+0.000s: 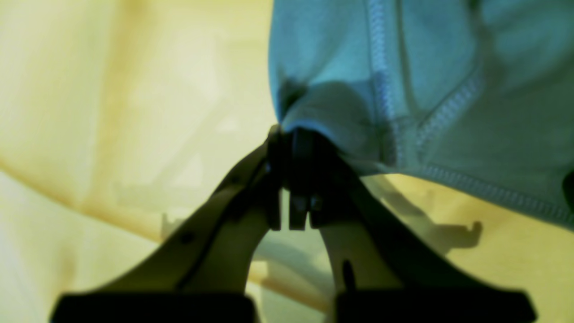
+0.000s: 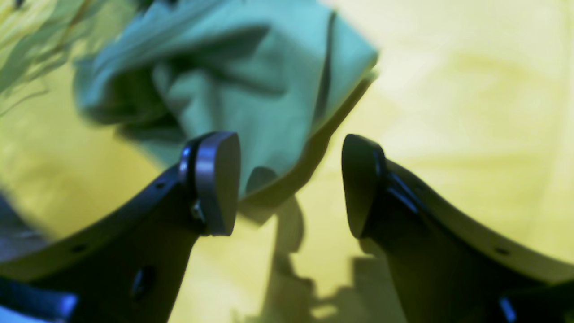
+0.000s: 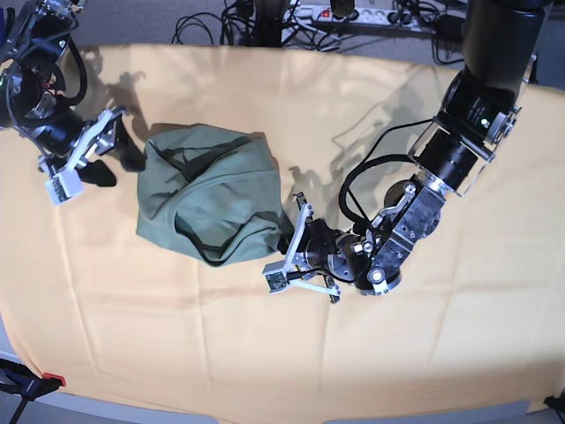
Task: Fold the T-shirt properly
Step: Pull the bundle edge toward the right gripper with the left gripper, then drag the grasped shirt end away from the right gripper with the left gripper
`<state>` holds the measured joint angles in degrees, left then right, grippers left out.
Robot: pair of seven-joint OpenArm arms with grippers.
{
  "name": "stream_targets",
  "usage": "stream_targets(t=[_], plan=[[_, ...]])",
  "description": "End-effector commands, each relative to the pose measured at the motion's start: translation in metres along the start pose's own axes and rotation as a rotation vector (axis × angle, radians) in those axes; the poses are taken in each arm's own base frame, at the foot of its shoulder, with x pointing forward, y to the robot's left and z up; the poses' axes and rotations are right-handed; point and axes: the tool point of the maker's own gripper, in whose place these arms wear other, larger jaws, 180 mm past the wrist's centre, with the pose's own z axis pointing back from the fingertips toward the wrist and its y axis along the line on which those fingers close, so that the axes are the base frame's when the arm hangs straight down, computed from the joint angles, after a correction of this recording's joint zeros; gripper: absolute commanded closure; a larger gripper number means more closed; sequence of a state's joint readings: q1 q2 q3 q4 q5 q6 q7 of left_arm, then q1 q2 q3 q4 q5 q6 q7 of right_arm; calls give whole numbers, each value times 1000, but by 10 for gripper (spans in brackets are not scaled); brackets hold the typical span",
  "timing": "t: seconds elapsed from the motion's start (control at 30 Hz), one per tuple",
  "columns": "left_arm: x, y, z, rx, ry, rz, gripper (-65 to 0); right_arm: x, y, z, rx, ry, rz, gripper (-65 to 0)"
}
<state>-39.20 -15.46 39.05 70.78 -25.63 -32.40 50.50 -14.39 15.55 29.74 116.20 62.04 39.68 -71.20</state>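
Sage T-shirt (image 3: 207, 190), no legible writing

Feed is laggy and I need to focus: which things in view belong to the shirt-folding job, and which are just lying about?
Part of the job:
- T-shirt, crumpled on the cloth
- left pincer, shut on the T-shirt's edge
- right pincer, open beside the shirt

Just lying about:
- yellow-orange cloth covering the table
- cables and power strip at the far edge

Bare yellow-orange cloth (image 3: 177, 336) all round the bunched T-shirt (image 3: 207, 203); cables (image 3: 362, 181) at the far edge.
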Motion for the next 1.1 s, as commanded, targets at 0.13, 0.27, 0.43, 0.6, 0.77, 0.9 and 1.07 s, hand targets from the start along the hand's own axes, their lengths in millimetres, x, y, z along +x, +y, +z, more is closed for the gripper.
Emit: stream_targets(t=[0.13, 0.27, 0.43, 0.6, 0.77, 0.9, 1.07], plan=[[22, 10, 12, 11, -65, -3, 0, 11, 20, 6, 102, -54, -5, -377], [27, 5, 12, -17, -93, 17, 0, 8, 26, 1, 122, -41, -5, -377], [28, 5, 12, -18, -95, 19, 0, -10, 40, -17, 143, 56, 41, -377], [27, 5, 12, -18, -90, 18, 0, -14, 17, -25, -5, 82, 121, -377], [27, 5, 12, -18, -91, 19, 0, -15, 9, -25, -48, 87, 142, -345], [27, 5, 12, -18, -91, 19, 0, -16, 7, -24, -60, 98, 147, -4], [26, 8, 13, -4, -82, 10, 0, -19, 2, -24, -84, 114, 159, 0]])
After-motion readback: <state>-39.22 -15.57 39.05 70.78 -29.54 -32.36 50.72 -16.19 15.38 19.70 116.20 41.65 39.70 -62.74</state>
